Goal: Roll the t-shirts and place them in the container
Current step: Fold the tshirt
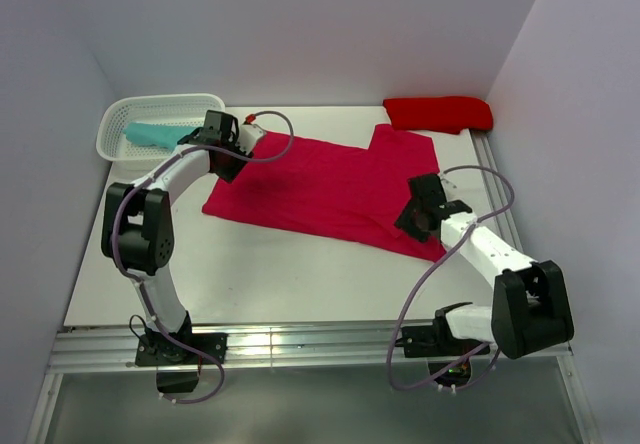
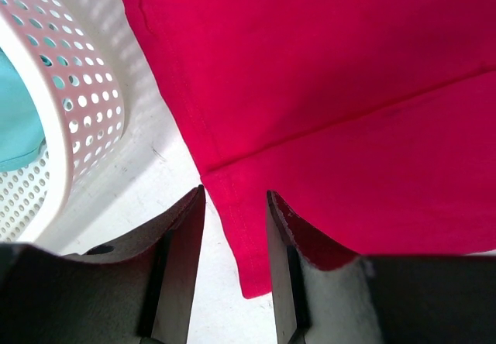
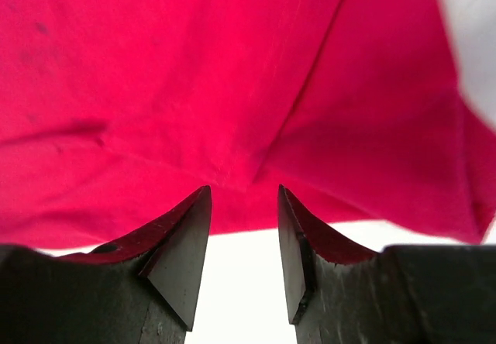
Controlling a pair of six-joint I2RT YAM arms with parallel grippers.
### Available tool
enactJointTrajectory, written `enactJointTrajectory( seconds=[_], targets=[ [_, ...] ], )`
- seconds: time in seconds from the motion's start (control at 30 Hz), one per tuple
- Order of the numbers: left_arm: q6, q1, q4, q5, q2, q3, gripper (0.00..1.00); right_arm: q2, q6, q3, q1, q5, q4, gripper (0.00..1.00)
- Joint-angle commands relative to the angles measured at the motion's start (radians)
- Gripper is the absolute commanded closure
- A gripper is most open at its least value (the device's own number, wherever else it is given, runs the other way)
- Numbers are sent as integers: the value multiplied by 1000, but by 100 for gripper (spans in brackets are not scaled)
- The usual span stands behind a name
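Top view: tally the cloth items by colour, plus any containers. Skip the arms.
raspberry-red t-shirt, spread flat: 1
scarlet bundle, far right corner: 1
teal bundle, inside the basket: 1
white basket, far left corner: 1
Total: 4

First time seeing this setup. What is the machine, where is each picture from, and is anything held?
Two robot arms are bolted to a white table. One picture looks down from a fixed camera behind them; the others come from wrist cameras, showing each arm's black fingers. A raspberry-red t-shirt lies spread out, a scarlet bundle far right, a teal bundle in a white basket far left. The left gripper and right gripper are open at the shirt's edges, holding nothing.
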Motion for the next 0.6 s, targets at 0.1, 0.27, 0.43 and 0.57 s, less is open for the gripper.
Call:
enactJointTrajectory(
  seconds=[0.1, 0.27, 0.43, 0.57],
  targets=[
    [-9, -7, -11, 30, -71, -18, 58, 11, 101, -73, 49, -14, 114, 54],
    [-5, -8, -9, 27, -84, -29, 58, 39, 115, -70, 57, -5, 137, 54],
    [-5, -8, -12, 25, -85, -30, 59, 83, 120, -51, 55, -1, 151, 59],
    [-1, -8, -9, 19, -87, -33, 59, 96, 115, -44, 55, 4, 151, 62]
  ],
)
